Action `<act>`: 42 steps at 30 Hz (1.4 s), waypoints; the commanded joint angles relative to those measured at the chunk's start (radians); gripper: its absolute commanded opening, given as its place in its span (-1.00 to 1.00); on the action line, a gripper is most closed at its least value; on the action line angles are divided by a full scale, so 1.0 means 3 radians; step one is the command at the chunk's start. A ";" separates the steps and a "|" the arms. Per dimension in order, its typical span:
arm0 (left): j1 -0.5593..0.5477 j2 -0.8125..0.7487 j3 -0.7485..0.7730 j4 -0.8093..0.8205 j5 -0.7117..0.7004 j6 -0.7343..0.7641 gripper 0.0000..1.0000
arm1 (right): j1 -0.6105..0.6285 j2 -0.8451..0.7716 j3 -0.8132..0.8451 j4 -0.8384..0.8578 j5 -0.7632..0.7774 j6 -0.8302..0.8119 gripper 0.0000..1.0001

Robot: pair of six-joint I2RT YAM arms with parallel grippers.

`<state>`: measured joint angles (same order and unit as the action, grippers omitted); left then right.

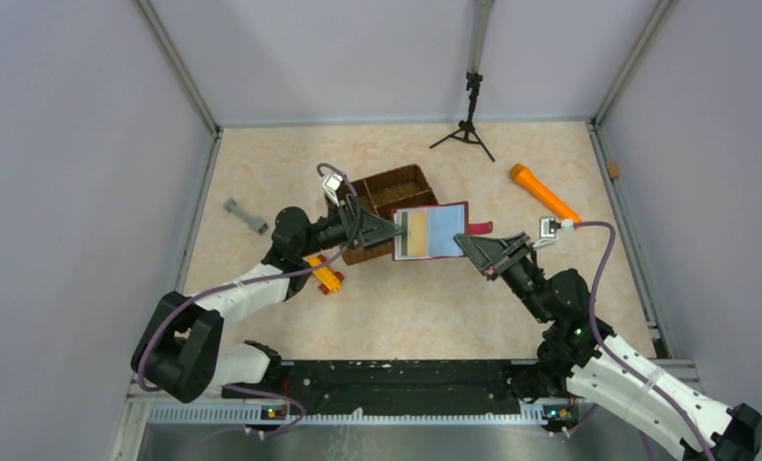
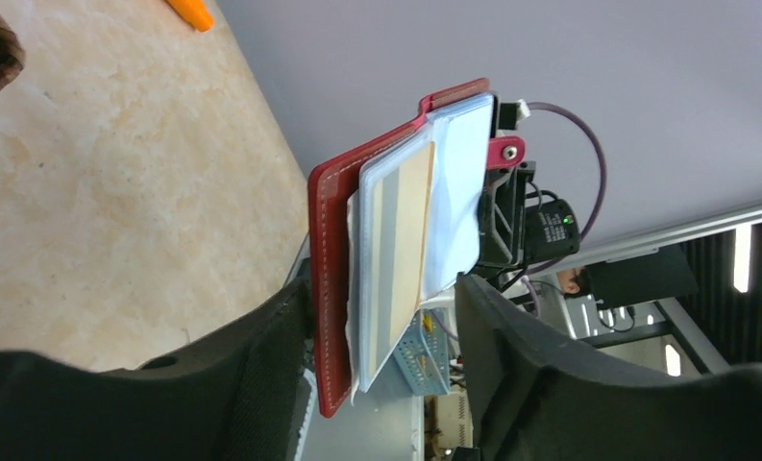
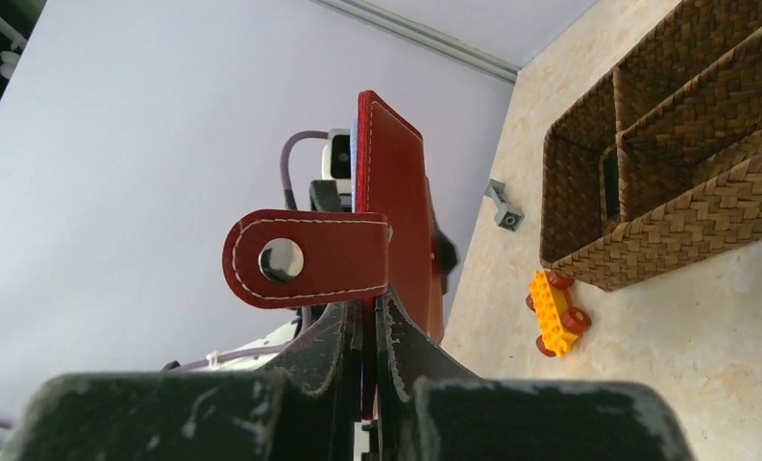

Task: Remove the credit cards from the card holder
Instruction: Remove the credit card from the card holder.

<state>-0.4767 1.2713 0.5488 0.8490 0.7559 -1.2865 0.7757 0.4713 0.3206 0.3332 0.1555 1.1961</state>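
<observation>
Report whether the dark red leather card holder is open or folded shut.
Open: the dark red card holder shows its pale blue and tan inner pockets spread wide.

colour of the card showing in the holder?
Tan-gold; the card shows best in left wrist view.

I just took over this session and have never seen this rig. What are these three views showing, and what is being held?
Two robot arms stand at the near edge of the table. The top view looks down on both; the others come from a camera on each wrist. The right gripper is shut on the card holder, holding it open above the table. The left gripper is open, jaws either side of its pockets, where a tan-gold card shows. On the table lie a wicker basket, a toy block car, an orange torch-like object, a grey part and a tripod.
</observation>
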 commanded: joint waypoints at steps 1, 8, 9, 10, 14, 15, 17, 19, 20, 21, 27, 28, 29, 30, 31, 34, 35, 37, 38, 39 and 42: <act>-0.0012 0.0112 0.0122 0.0617 0.0140 -0.0217 0.03 | -0.0019 -0.0069 0.0025 0.0149 0.0002 0.0021 -1.00; -0.0010 0.0313 0.0042 0.1085 0.0085 -0.0499 -0.61 | -0.0020 -0.0188 -0.0025 0.0009 0.0086 -0.0014 -1.00; -0.0008 0.0333 0.0044 0.1099 0.0094 -0.0502 -0.76 | -0.0019 -0.0197 -0.0023 -0.0016 0.0085 -0.0021 -1.00; -0.0011 0.0344 0.0051 0.1104 0.0112 -0.0496 -0.96 | -0.0019 -0.0204 -0.0022 -0.0028 0.0081 -0.0046 -1.00; 0.0003 0.0311 0.0073 0.0973 0.0135 -0.0403 -1.00 | -0.0018 -0.0266 0.0070 -0.0195 0.0054 -0.0291 -0.44; 0.0007 0.0278 0.0073 0.0899 0.0127 -0.0360 -1.00 | -0.0019 -0.0279 0.0154 -0.0381 0.0085 -0.0414 -0.21; 0.0014 0.0183 0.0083 0.0631 0.0093 -0.0209 -1.00 | -0.0016 -0.0276 0.0403 -0.0843 0.0159 -0.0734 0.02; 0.0014 0.0092 0.0111 0.0261 0.0041 -0.0002 -1.00 | -0.0019 -0.0277 0.0691 -0.1396 0.0266 -0.1044 0.17; 0.0017 0.0049 0.0124 0.0116 0.0011 0.0092 -1.00 | -0.0019 -0.0277 0.0811 -0.1582 0.0297 -0.1175 0.28; 0.0017 0.0012 0.0140 0.0001 -0.0022 0.0198 -1.00 | -0.0019 -0.0274 0.0967 -0.1748 0.0323 -0.1306 0.39; 0.0017 -0.0043 0.0206 -0.0260 -0.0077 0.0361 -1.00 | -0.0019 0.0280 0.1594 -0.2407 0.0124 -0.1852 0.75; 0.0014 -0.0039 0.0205 -0.0250 -0.0083 0.0361 -1.00 | -0.0019 0.0420 0.1644 -0.2457 0.0055 -0.1911 0.70; 0.0010 -0.0027 0.0199 -0.0236 -0.0090 0.0355 -1.00 | -0.0019 0.0559 0.1670 -0.2454 -0.0046 -0.1958 0.65; 0.0009 -0.0010 0.0198 -0.0208 -0.0095 0.0343 -1.00 | -0.0019 0.0666 0.1674 -0.2396 -0.0195 -0.1994 0.61; 0.0009 0.0006 0.0193 -0.0159 -0.0093 0.0315 -1.00 | -0.0019 0.0772 0.1657 -0.2283 -0.0395 -0.2010 0.57; 0.0006 0.0058 0.0139 0.0139 -0.0052 0.0174 -1.00 | -0.0019 0.1005 0.1584 -0.1903 -0.0780 -0.1890 0.42; 0.0008 0.0071 0.0123 0.0231 -0.0039 0.0124 -1.00 | -0.0019 0.1060 0.1558 -0.1806 -0.0863 -0.1846 0.36; 0.0006 0.0090 0.0116 0.0333 -0.0016 0.0066 -1.00 | -0.0018 0.1158 0.1524 -0.1646 -0.0967 -0.1779 0.23; 0.0005 0.0096 0.0115 0.0362 -0.0009 0.0049 -1.00 | -0.0020 0.1202 0.1512 -0.1587 -0.1025 -0.1751 0.19; 0.0006 0.0098 0.0112 0.0396 -0.0005 0.0030 -1.00 | -0.0022 0.1256 0.1509 -0.1547 -0.1060 -0.1724 0.14; 0.0004 0.0114 0.0106 0.0528 0.0015 -0.0058 -1.00 | -0.0020 0.1381 0.1482 -0.1460 -0.1097 -0.1633 -0.03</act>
<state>-0.4759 1.2999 0.5690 0.8627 0.7444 -1.2583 0.7757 0.8627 0.7605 -0.2195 -0.1013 0.6731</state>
